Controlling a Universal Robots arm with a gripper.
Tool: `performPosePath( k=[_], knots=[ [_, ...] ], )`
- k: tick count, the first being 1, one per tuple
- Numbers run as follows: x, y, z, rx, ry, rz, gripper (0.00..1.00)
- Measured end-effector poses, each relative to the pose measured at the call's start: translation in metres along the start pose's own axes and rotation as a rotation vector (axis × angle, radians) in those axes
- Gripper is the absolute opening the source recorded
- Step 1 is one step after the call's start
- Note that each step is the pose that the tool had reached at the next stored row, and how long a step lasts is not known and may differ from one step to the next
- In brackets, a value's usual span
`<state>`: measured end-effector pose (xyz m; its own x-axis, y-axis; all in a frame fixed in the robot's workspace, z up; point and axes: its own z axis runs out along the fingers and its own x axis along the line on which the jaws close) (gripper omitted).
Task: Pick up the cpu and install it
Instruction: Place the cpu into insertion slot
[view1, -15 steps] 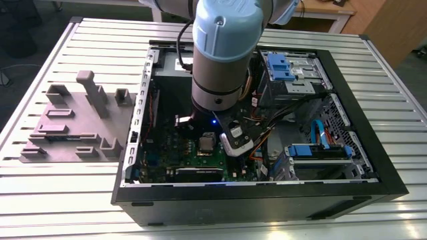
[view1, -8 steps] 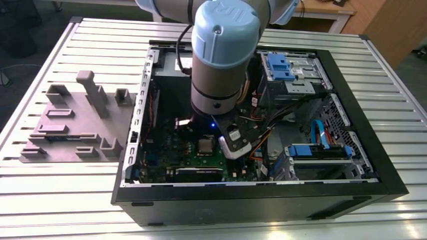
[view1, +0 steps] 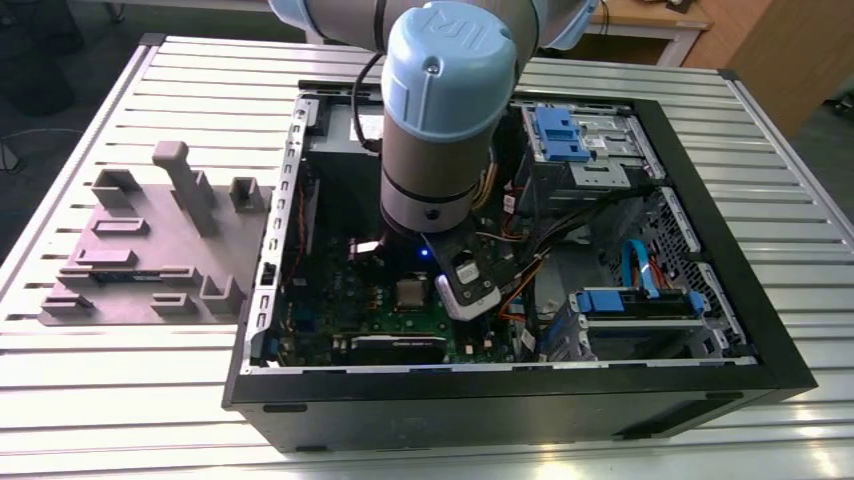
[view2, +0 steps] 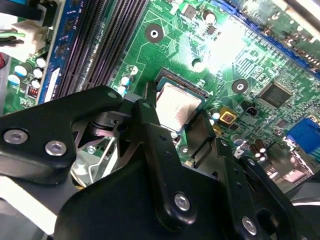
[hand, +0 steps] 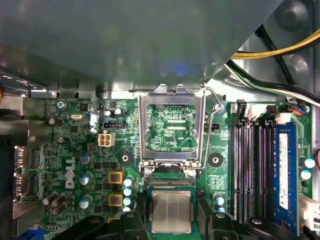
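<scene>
The cpu (hand: 171, 211), a small square chip with a pale silver top, lies flat in the socket of the green motherboard (hand: 75, 145). In the exterior view the cpu (view1: 408, 292) shows as a pale square just beside the arm's wrist (view1: 461, 285). My gripper (hand: 171, 215) hangs right over it, and its black fingers (hand: 140, 207) are closed on the chip's two side edges. In the second wrist view the gripper (view2: 176, 114) grips the cpu (view2: 179, 102) the same way. The socket's metal load frame (hand: 171, 125) is swung up.
The open computer case (view1: 747, 300) lies on a slatted table. Memory slots (hand: 255, 170) run beside the socket, and loose cables (hand: 280, 75) and drive bays (view1: 587, 140) crowd the case. A grey fixture block (view1: 147, 250) sits at the exterior view's left.
</scene>
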<state>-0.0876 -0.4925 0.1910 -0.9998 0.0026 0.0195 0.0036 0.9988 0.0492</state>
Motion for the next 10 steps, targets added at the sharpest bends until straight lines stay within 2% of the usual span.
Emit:
performPosePath(
  k=[10],
  knots=[
    [0.0006, -0.0003, 0.0051, 0.0001, 0.0001, 0.0, 0.47]
  ],
)
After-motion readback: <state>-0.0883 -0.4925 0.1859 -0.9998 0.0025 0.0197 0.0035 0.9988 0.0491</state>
